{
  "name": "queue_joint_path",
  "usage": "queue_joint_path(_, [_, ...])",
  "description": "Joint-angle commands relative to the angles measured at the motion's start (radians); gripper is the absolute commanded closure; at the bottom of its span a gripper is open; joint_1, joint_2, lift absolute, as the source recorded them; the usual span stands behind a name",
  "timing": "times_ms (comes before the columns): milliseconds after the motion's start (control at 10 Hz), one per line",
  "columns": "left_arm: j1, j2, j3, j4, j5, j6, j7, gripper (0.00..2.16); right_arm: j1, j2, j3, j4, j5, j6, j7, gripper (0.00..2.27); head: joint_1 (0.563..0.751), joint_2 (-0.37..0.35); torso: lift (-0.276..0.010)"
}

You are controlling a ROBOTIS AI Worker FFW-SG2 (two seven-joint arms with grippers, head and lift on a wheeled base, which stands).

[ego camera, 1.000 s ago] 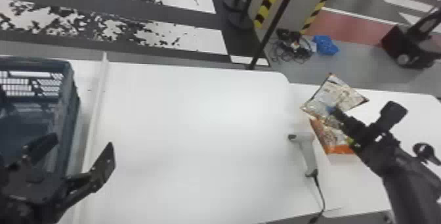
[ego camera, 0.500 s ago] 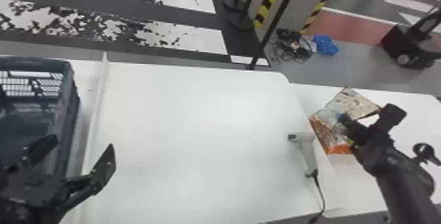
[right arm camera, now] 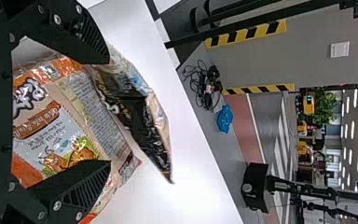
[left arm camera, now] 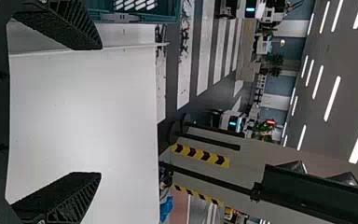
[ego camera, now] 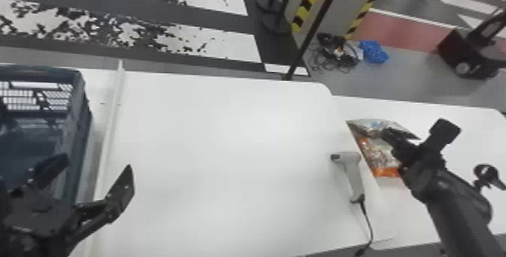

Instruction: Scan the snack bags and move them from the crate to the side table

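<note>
Right pincer [ego camera: 416, 131] is standing wide by the snack bags [ego camera: 375, 153], side table [ego camera: 414, 111] edge running beyond; left pincer [ego camera: 98, 162] is gaping.

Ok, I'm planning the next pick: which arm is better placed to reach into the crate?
Left, I'd say. The left tool hangs open near the crate. The right tool is well away, at the snack bags on the side table, and would likely have farther to go.

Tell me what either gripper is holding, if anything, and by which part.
Nothing is held: the left gripper and the right gripper both stand open, and neither the orange snack bag nor the dark one is pinched.
</note>
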Motion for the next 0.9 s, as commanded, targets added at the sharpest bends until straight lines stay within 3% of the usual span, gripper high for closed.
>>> queue_joint_path(0, [-0.003,0.000,0.000,0.002,0.000,0.001,0.000,0.02,0.044,0.003,0.000,-0.054,-0.023,0.000,-0.021,0.06,0.695,-0.350,-0.087])
queue_joint_path(300, [-0.017,-0.003,-0.005,0.008,0.000,0.013,0.000,0.02,0.211,0.029,-0.013,-0.287,-0.056,0.034,-0.021,0.06,0.695,-0.350,-0.087])
queue_joint_path(800, [-0.020,-0.008,-0.011,0.008,-0.008,0.019,0.008,0.03,0.502,0.164,0.018,-0.842,0.049,0.043,0.007,0.06,0.695,-0.350,-0.087])
